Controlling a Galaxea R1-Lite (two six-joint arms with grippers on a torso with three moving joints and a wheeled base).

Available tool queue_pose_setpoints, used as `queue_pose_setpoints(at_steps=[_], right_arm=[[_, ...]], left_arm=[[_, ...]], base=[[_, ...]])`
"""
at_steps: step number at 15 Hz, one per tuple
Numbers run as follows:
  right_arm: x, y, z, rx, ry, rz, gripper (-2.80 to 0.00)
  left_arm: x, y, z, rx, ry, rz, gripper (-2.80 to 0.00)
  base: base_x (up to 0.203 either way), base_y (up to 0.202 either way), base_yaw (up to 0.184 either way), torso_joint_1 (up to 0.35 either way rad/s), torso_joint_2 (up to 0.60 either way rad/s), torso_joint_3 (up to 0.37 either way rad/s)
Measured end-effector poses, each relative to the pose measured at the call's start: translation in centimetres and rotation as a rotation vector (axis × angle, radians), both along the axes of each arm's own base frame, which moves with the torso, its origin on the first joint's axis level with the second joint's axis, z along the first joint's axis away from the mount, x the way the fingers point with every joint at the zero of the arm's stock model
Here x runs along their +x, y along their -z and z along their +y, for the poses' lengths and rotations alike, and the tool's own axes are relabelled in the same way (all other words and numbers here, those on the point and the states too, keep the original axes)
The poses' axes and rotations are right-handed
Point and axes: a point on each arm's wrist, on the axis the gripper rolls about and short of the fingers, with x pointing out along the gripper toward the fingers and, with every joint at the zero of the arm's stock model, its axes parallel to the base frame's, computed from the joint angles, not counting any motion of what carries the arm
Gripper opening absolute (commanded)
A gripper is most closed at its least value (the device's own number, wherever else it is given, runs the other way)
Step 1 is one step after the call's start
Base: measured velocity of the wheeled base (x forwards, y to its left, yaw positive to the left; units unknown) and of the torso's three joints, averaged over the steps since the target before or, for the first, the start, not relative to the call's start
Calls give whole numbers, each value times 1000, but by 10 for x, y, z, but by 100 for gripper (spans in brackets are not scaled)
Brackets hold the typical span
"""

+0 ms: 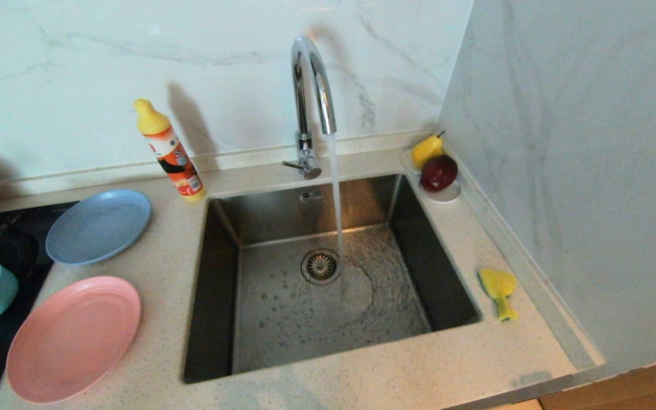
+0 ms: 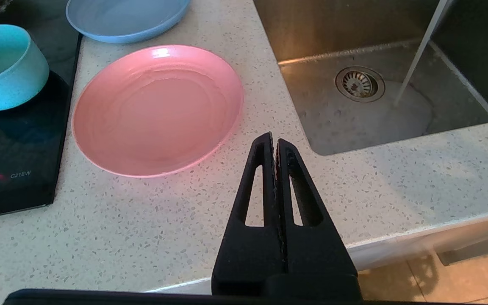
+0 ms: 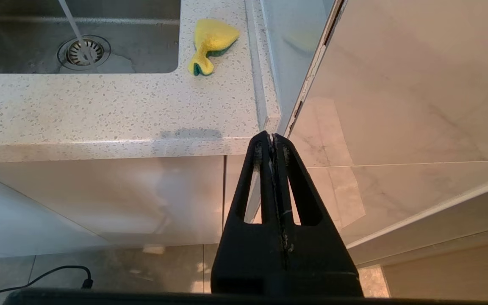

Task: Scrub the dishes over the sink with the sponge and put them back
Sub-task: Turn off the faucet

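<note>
I have the left pincer (image 2: 274, 142) pressed together and empty, over the front strip of the counter (image 2: 142, 228). Just beyond its tips lies the pink plate (image 2: 158, 109); farther out sit the blue plate (image 2: 126, 18) and, off to one side on the black cooktop (image 2: 11, 161), the teal bowl (image 2: 4, 65). The right pincer (image 3: 272, 139) is also pressed together, empty, hanging above counter height just past the front edge by the wall. Ahead of it the sponge (image 3: 210, 44) lies crumpled on the counter just beside the sink (image 1: 328, 319), where the tap (image 1: 312, 102) runs water beside the drain (image 1: 320, 265).
</note>
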Motion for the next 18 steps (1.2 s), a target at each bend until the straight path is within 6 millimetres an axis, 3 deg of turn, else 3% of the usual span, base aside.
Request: queue_pose_setpoints(at_steps=[15, 16, 18], right_arm=[[0, 1, 0, 9, 1, 2, -280], [0, 0, 0, 13, 1, 1, -280], [0, 0, 0, 14, 2, 1, -280]], left_arm=[[0, -1, 0, 19, -4, 4, -280], [-3, -10, 0, 18, 2, -11, -280], [-14, -46, -1, 4, 23, -65, -280]], base=[[0, 0, 0, 0, 0, 0], [0, 0, 0, 0, 0, 0], [0, 0, 0, 0, 0, 0]])
